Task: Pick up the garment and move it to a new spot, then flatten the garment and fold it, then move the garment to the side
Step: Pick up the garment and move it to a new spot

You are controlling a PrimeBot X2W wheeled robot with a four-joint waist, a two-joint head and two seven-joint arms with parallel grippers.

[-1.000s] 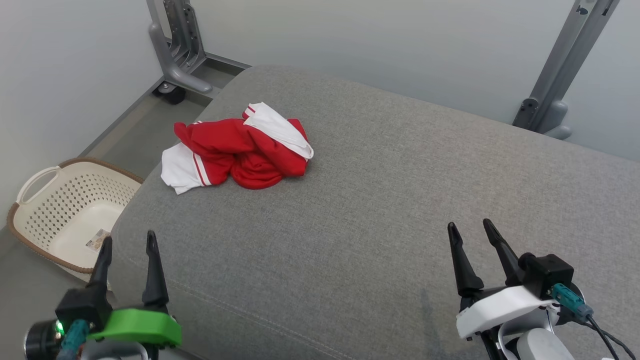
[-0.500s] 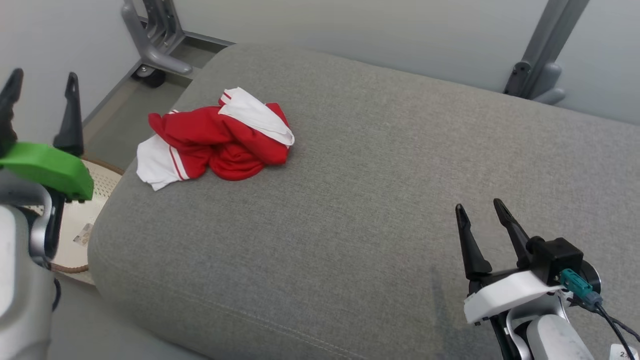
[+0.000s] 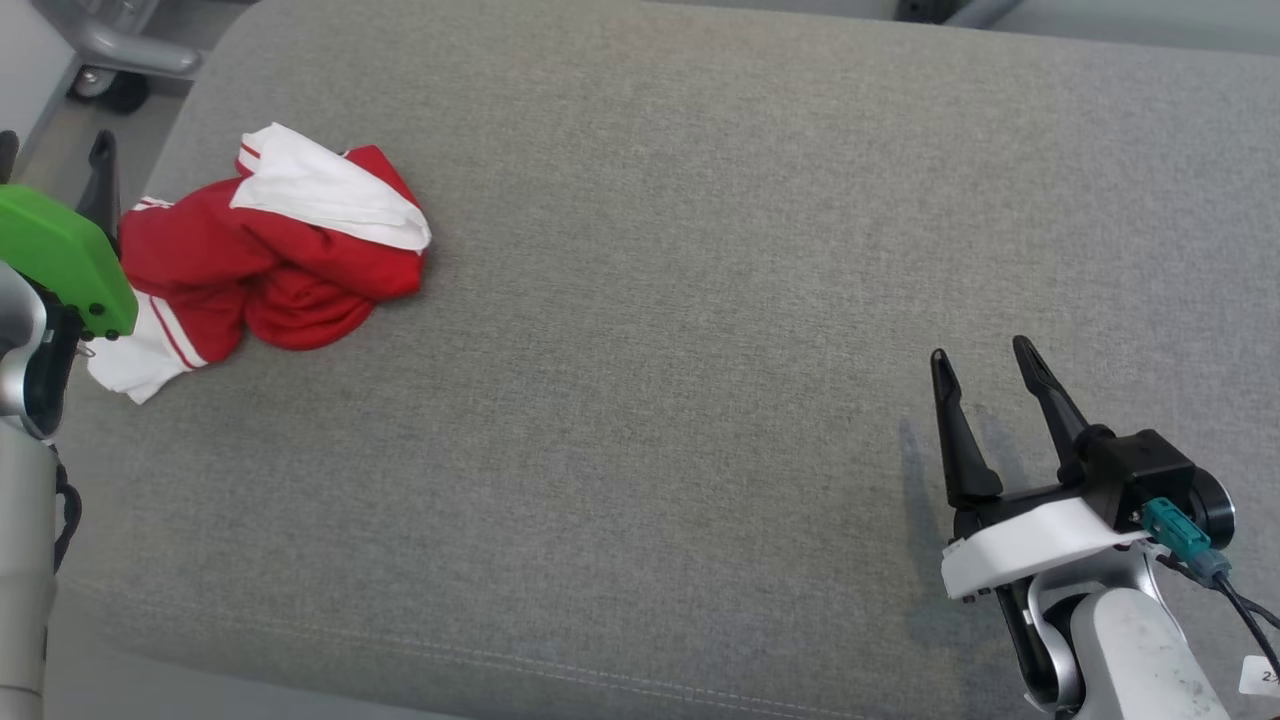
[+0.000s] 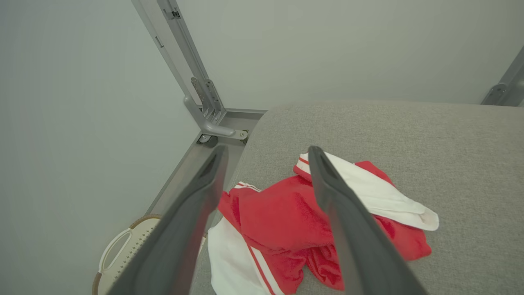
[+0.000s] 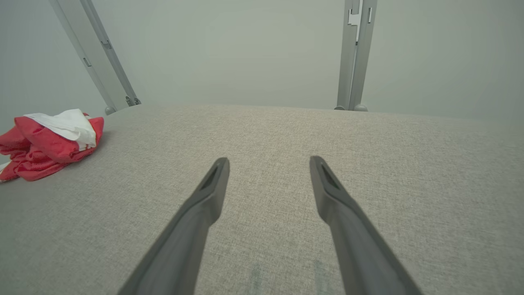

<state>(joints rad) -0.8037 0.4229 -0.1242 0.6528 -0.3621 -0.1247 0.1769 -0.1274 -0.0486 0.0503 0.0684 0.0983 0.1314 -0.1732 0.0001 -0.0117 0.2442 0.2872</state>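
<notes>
Left gripper (image 3: 52, 140): jaws spread and empty, at the left edge of the head view, just beside the crumpled red-and-white fabric garment (image 3: 290, 250). The garment lies upper left on the grey upholstered cushion (image 3: 700, 300). Right gripper (image 3: 980, 350): spread and empty, lower right, well apart, probably held in reserve.

Left wrist view: the fingers frame the garment, apparently aligned for the pick.

Right wrist view: the garment sits at the far left.

One second earlier the left gripper was at the lower left. The camera has since shifted; the garment appears unmoved.
</notes>
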